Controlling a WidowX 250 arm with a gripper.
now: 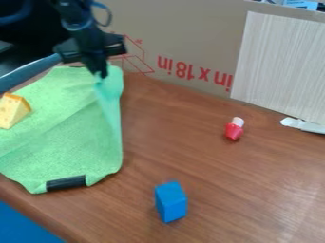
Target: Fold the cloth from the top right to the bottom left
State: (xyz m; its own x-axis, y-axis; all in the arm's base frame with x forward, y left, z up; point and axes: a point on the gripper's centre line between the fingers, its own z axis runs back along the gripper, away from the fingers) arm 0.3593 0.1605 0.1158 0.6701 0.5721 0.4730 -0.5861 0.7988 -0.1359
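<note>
A brown wooden tabletop spreads beneath your work, with a printed cardboard sheet standing along its back, probably as a screen. Your green cloth lies at the left, mostly flat, its top right corner drawn up into a narrow peak. A pale board stands against the cardboard at the right. Your black gripper hangs over that raised corner, its fingers closed on a pinch of cloth; taking hold there makes sense, since the fold should run from this corner toward the bottom left. On the cloth's left side sits a yellow toy cheese wedge, which could end up trapped under the fold or snag it. A blue block stands on the wood near the front, well apart from the cloth. A short black strip lies along the cloth's lower edge, perhaps weighing it down. A white tool lies by the board's foot, and smallest is a red and white piece, out of the fold's likely path.
</note>
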